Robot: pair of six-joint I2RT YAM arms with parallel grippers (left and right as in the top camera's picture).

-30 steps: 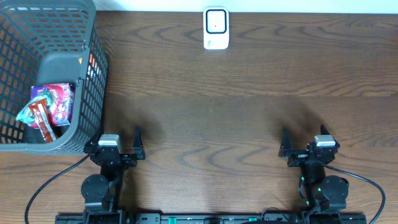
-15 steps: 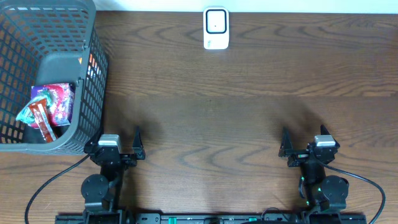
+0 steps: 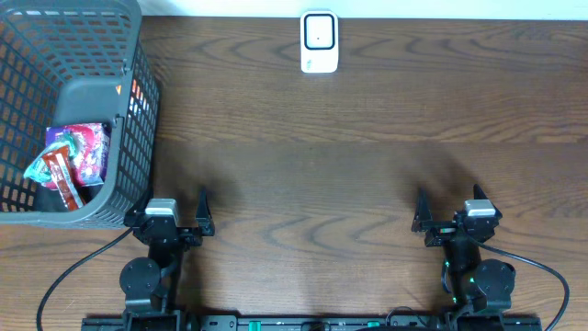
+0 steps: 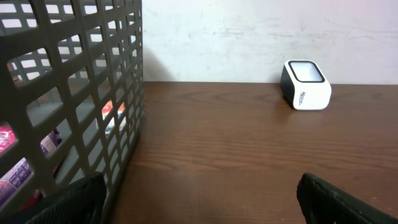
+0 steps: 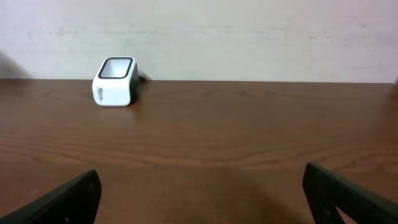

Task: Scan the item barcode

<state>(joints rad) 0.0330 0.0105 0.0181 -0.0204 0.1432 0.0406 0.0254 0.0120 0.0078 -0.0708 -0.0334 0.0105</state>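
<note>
Surface (image 3: pixel 367 165): dark brown wood grain, bands running left to right, dull sheen in both wrist views.
Basket (image 3: pixel 142 138): grey plastic, square-mesh walls, solid thick rim. Stands upright on far-left part of surface. Left side cut off by overhead frame edge. Mesh wall fills left of left wrist view.
Wall (image 5: pixel 249 37): off-white, faint scuffs, meets surface along far edge.

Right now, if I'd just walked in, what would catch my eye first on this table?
Probably the grey mesh basket at the far left, with bright snack packets lying inside. Then the small white scanner, standing alone at the far edge of the dark wooden table.
</note>
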